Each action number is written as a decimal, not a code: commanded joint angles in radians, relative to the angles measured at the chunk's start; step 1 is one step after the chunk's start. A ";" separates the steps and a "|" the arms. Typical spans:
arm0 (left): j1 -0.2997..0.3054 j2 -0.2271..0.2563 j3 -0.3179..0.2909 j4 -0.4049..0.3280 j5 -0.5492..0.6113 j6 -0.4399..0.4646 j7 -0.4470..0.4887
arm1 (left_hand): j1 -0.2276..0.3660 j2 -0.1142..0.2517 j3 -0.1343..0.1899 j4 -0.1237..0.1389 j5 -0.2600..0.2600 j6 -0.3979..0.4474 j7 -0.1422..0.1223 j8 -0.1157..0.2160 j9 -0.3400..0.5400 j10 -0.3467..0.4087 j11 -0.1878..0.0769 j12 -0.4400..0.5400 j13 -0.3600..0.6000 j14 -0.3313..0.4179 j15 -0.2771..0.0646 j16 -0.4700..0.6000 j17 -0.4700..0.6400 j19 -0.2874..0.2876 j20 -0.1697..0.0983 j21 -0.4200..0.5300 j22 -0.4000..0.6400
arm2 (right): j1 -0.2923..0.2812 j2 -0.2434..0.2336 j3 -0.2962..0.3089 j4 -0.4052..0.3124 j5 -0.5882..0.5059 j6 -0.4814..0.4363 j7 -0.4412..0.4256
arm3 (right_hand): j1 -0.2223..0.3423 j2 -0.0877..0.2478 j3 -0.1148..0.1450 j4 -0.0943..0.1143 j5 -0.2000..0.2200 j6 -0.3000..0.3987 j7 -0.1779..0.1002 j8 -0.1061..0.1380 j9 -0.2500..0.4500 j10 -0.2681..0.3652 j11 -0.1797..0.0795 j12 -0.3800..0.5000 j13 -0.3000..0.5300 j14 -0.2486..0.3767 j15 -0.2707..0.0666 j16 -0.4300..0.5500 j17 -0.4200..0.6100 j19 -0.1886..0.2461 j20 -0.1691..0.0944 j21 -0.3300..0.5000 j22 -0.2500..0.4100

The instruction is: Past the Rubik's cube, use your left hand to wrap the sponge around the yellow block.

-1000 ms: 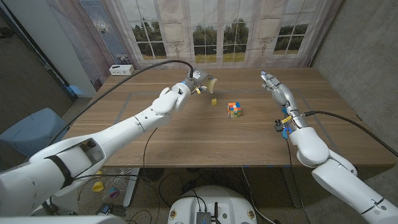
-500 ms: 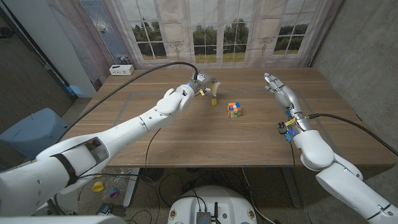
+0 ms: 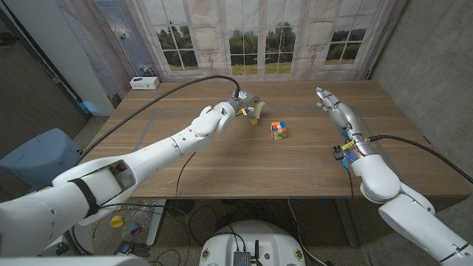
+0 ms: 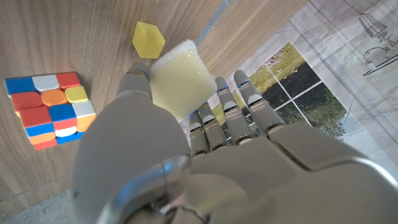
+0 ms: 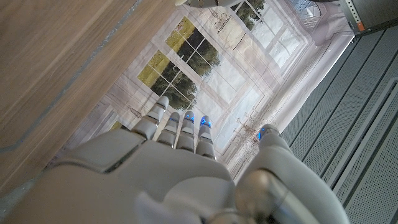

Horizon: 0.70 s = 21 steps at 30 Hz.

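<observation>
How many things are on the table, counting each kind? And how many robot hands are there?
Sponge: 1, in the left hand
Yellow block: 1
Rubik's cube: 1
White box at the far corner: 1
Robot hands: 2, counting the right hand
Total: 4 things and 2 hands

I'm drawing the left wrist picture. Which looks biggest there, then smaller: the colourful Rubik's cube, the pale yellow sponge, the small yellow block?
1. Colourful Rubik's cube, biggest.
2. Pale yellow sponge.
3. Small yellow block, clearly smallest.
</observation>
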<state>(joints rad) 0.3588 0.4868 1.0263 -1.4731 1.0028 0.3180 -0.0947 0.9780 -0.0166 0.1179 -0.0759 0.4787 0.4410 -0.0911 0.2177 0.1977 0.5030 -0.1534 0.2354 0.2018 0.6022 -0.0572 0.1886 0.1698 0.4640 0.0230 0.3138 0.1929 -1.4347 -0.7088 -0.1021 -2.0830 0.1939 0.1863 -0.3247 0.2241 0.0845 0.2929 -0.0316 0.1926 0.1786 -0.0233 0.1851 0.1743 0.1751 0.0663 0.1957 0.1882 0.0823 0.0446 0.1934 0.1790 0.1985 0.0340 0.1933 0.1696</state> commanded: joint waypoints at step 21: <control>-0.061 -0.072 0.084 0.140 -0.075 -0.005 -0.019 | 0.006 0.003 -0.010 0.000 -0.003 0.022 -0.001 -0.004 0.004 0.017 0.002 -0.003 0.003 0.004 -0.154 -0.001 0.002 0.005 -0.005 -0.002 0.005 | 0.003 0.005 0.020 0.033 0.029 0.009 0.018 | -0.004 0.007 0.003 -0.007 0.000 0.003 -0.004 0.002 0.005 0.007 -0.004 0.000 0.002 0.006 0.002 -0.001 0.006 0.012 0.001 0.003 0.004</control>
<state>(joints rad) 0.3129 0.4326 1.0834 -1.3691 0.9501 0.3070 -0.1056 0.9780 -0.0166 0.1096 -0.0759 0.4787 0.4538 -0.0892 0.2177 0.1974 0.5135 -0.1534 0.2354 0.2018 0.6022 -0.0572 0.1887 0.1698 0.4641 0.0230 0.3138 0.1929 -1.4305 -0.7099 -0.0870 -2.0612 0.2133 0.1875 -0.3060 0.2242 0.0845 0.2929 -0.0316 0.1926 0.1786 -0.0233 0.1851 0.1743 0.1750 0.0662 0.1958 0.1882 0.0822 0.0446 0.1934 0.1816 0.2021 0.0376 0.1933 0.1696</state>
